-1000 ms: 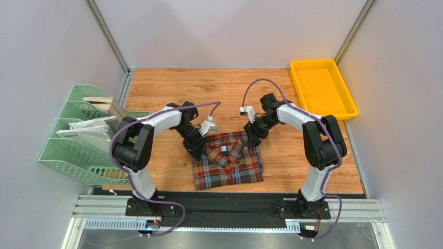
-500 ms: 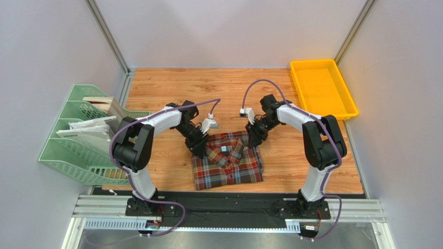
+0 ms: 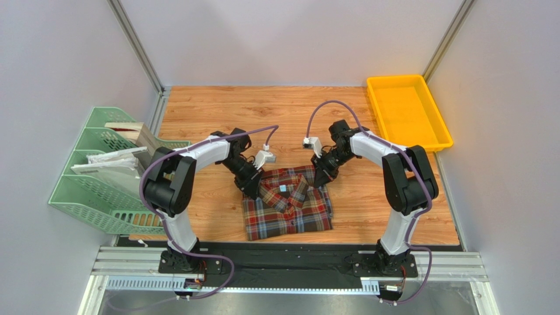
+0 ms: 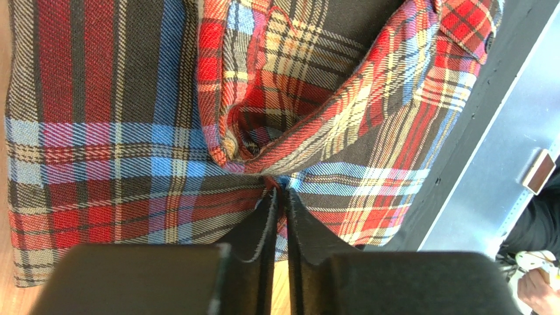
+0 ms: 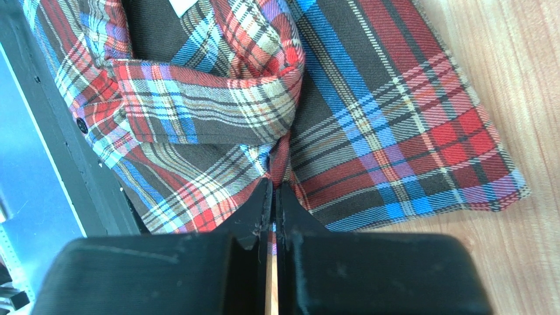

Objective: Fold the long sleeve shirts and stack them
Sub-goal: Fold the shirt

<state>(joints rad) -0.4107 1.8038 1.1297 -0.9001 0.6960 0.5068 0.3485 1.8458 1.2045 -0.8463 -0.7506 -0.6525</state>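
A folded plaid long sleeve shirt (image 3: 288, 205) in brown, red, blue and cream lies near the table's front middle, its light blue neck label (image 3: 283, 188) facing up. My left gripper (image 3: 253, 190) is at the shirt's far left corner, shut on a pinch of the cloth (image 4: 279, 186). My right gripper (image 3: 321, 182) is at the far right corner, jaws shut on a fold of the shirt (image 5: 276, 180). Both wrist views show cloth bunched up at the fingertips.
A yellow tray (image 3: 407, 111) sits at the back right. A green file rack (image 3: 105, 170) with papers and a wooden piece stands at the left edge. Bare wood tabletop (image 3: 263, 111) lies behind the shirt, and a black strip (image 3: 289, 252) runs along the front.
Both grippers have closed from open onto the far corners of the shirt. The arms have barely shifted; the shirt lies where it was.
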